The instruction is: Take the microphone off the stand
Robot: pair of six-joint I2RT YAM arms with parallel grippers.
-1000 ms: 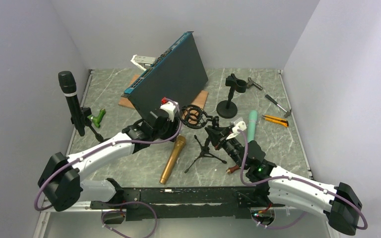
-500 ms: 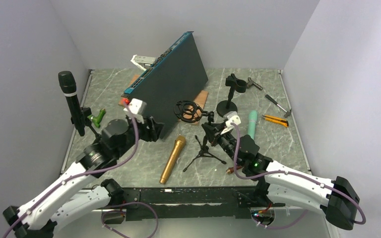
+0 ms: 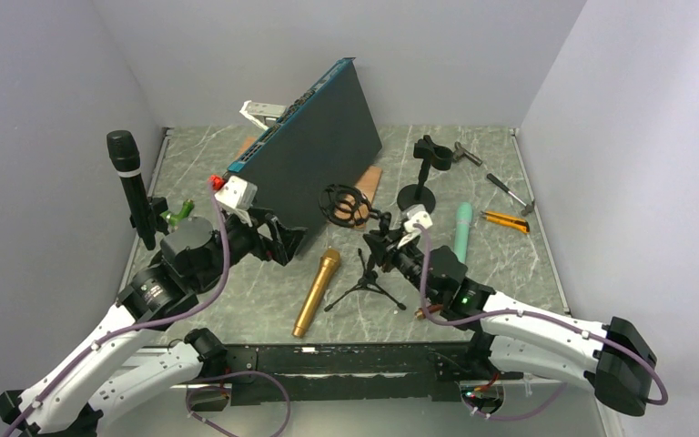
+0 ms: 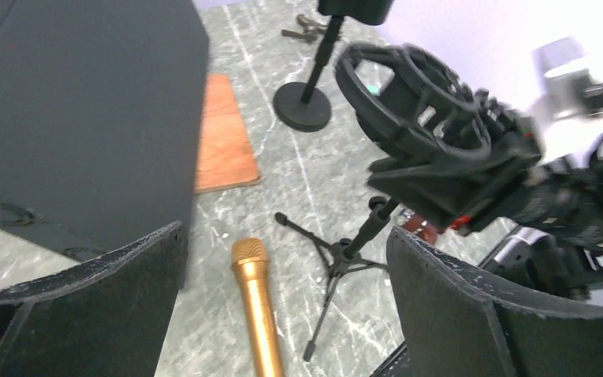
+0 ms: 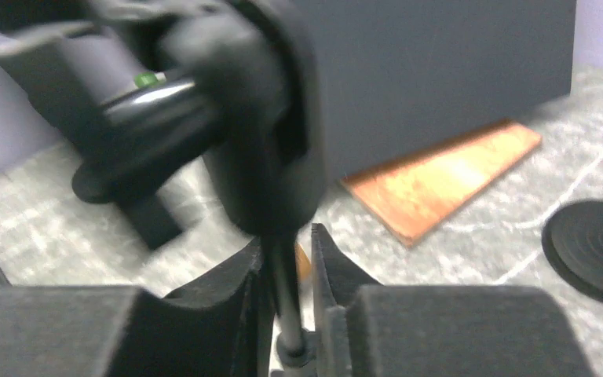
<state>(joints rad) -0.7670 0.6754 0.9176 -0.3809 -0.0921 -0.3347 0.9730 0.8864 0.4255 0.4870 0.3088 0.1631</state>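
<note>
A gold microphone (image 3: 317, 293) lies flat on the table, apart from the stand, and also shows between my left fingers as the gold microphone (image 4: 257, 306). The black tripod stand (image 3: 369, 280) stands on its legs, its shock mount (image 3: 346, 204) empty. My left gripper (image 3: 282, 241) hangs wide open left of the mount and holds nothing; the left wrist view shows the left gripper (image 4: 286, 230) above the table. My right gripper (image 3: 378, 248) sits round the stand's pole (image 5: 283, 298). The right gripper (image 5: 285, 236) has its jaws slightly apart, with a thin gap beside the pole.
A large dark panel (image 3: 314, 137) leans on a wooden board (image 3: 369, 182) behind the stand. A black microphone (image 3: 127, 177) stands in a holder at the left wall. An empty clip stand (image 3: 423, 173), a teal microphone (image 3: 463, 228), a utility knife (image 3: 506, 220) and a screwdriver (image 3: 510, 191) lie to the right.
My left arm pulled back to the left from the shock mount and its jaws opened wide. The stand stayed upright and shifted slightly left. The right jaws loosened a little round the pole.
</note>
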